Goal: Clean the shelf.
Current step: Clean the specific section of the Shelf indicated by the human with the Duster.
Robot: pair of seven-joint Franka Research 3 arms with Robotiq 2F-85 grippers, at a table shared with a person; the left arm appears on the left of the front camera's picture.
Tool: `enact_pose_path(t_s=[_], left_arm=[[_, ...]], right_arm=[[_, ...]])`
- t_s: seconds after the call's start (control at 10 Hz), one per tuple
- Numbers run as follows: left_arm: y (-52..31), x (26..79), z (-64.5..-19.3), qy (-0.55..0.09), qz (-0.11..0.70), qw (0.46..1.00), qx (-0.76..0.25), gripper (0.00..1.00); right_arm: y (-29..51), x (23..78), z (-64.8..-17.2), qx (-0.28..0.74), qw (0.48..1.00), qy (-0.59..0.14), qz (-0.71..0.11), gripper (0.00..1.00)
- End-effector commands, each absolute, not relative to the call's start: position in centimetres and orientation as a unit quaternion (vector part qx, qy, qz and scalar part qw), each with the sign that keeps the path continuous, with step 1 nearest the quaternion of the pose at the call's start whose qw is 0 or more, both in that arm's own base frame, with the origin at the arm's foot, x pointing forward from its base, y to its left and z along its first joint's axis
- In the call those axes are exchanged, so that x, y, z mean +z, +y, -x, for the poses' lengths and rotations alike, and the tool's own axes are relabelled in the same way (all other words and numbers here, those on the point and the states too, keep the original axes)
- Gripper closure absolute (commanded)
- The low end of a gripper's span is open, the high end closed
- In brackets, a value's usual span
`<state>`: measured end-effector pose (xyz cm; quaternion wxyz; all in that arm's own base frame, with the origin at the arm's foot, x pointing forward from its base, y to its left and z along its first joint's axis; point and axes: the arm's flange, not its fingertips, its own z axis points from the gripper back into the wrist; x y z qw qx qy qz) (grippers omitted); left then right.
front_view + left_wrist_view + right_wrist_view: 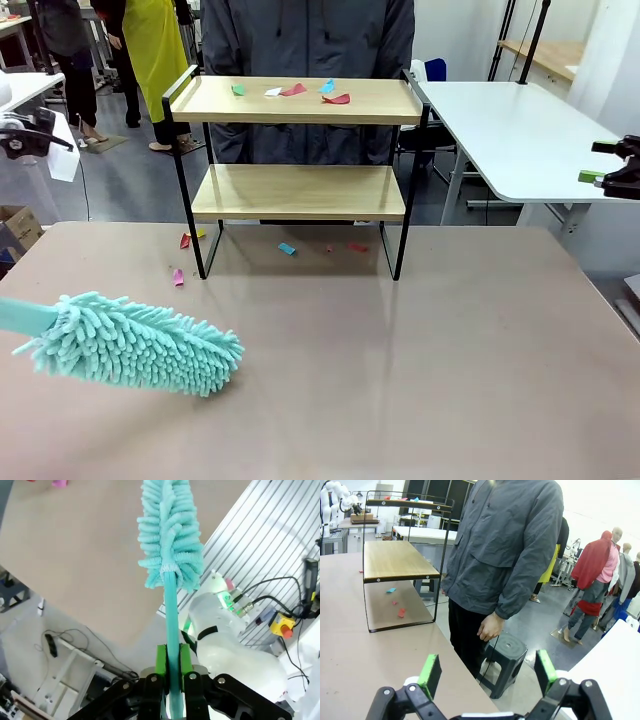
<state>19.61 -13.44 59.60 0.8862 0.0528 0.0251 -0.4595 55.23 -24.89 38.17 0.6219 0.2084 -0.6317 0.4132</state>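
Teal duster (140, 345) is clamped in my left gripper (171, 654), well short of the shelf (300, 190) across the tabletop (450, 350); my right gripper (487, 672) stands apart.

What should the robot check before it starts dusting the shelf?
1. Duster gripped: ok, the left gripper is shut on its handle.
2. Duster at the shelf: not ok, it is low over the table, nearer than the shelf and to its left.
3. Top board clean: not ok, coloured scraps lie on it.
4. Lower board clean: ok, it looks bare.
5. Right gripper out of the way: ok, it is open, empty and off to the side.
6. Person clear: cannot tell, they stand right behind the shelf.
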Motion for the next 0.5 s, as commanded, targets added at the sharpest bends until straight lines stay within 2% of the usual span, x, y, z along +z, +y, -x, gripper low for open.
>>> enact_pose_path(t_s=[0.0, 0.4], left_arm=[[-13.38, 59.48, -19.39, 0.022, -0.038, 0.890, -0.453, 0.87], [-13.38, 59.48, -19.39, 0.022, -0.038, 0.890, -0.453, 0.87]], right_arm=[[-24.66, 38.89, -55.24, 0.411, 0.628, -0.626, -0.210, 0.00], [-24.66, 38.89, -55.24, 0.411, 0.628, -0.626, -0.210, 0.00]])
